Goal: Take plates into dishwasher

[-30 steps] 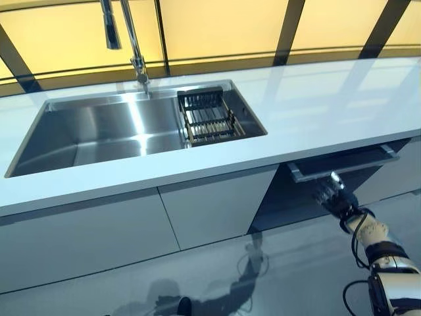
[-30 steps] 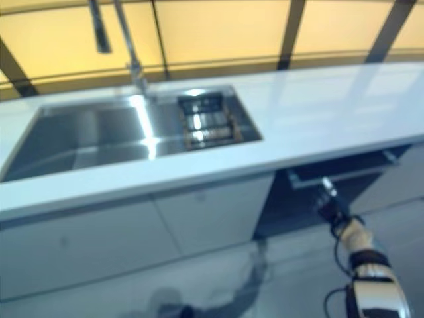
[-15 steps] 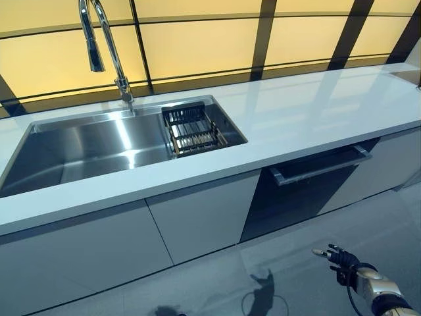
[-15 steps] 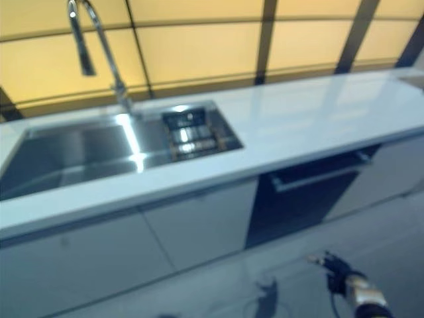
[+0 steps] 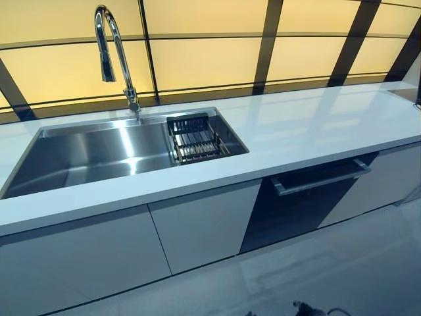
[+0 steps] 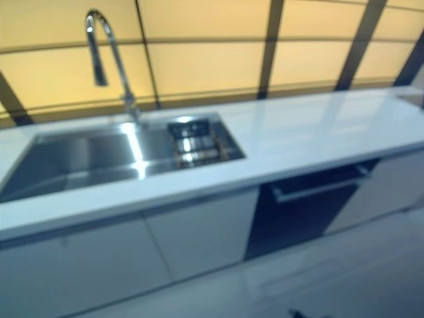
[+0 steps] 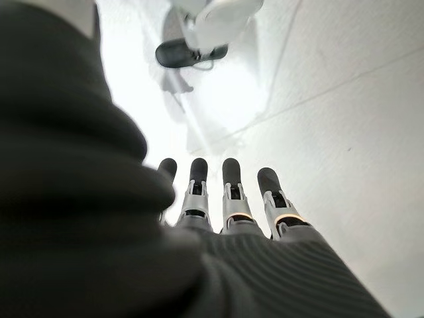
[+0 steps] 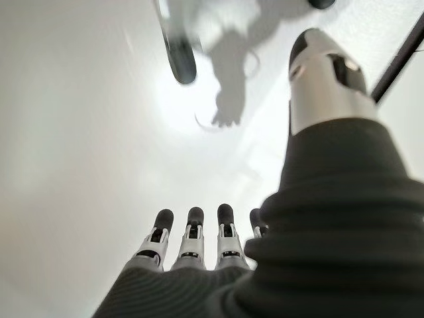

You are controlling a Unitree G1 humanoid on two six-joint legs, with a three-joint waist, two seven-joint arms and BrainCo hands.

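No plates show in any view. The dishwasher (image 5: 296, 210) is a dark door under the white counter, right of the sink, with a silver bar handle (image 5: 321, 176); its top edge looks slightly ajar. My left hand (image 7: 225, 199) hangs over the pale floor with its fingers straight and holds nothing. My right hand (image 8: 199, 238) also hangs over the floor, fingers straight, thumb (image 8: 324, 73) apart, and is empty. Neither hand shows clearly in the eye views.
A steel sink (image 5: 99, 155) is set in the white counter (image 5: 316, 122), with a dark dish rack (image 5: 196, 137) at its right end and a tall tap (image 5: 115, 52) behind. White cabinet doors (image 5: 204, 224) stand left of the dishwasher. Pale floor lies in front.
My right hand was up at the dishwasher handle, then dropped low and has now left the eye views. The camera has shifted, so the whole counter sits differently in the picture.
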